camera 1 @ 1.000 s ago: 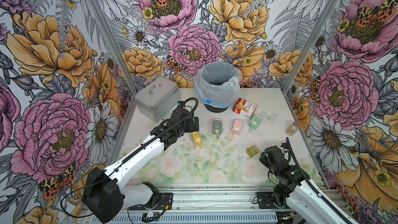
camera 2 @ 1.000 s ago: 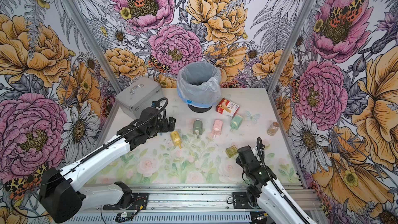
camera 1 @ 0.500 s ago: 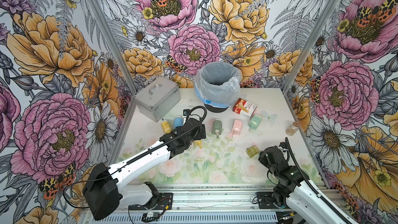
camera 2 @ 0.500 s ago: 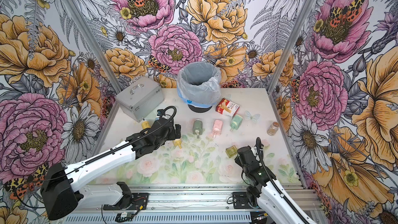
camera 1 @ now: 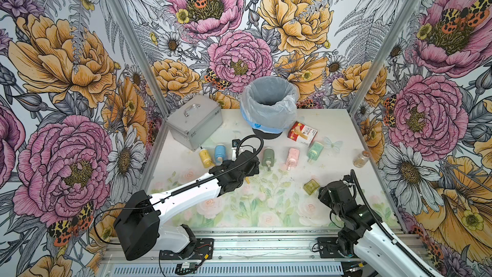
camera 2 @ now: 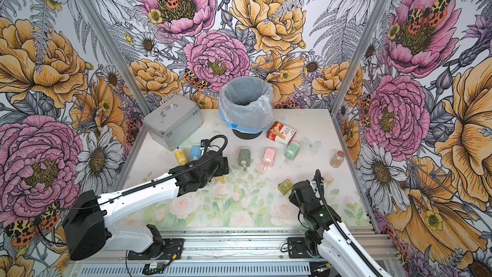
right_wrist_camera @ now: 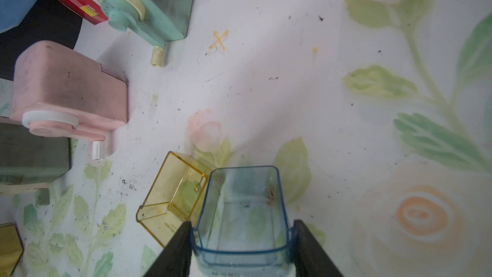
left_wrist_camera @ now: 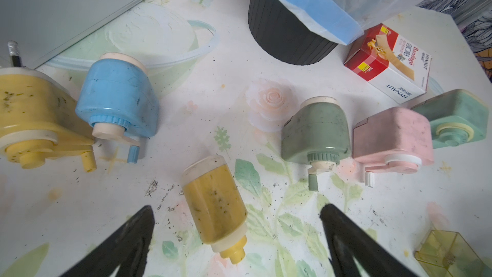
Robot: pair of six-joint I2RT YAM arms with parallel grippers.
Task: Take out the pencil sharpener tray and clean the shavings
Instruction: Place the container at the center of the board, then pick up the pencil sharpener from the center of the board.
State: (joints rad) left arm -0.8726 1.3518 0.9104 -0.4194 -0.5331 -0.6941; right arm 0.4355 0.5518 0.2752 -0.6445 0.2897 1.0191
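Right gripper is clamping the blue tray by its side walls, open side up, probably so the shavings inside aren't spilling. Left gripper is hovering wide open, empty, over the mustard-yellow sharpener.

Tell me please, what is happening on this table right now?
The right gripper is shut on a clear blue tray with a few shavings inside. A yellow tray lies beside it. The left gripper is open over a mustard sharpener lying on the table.
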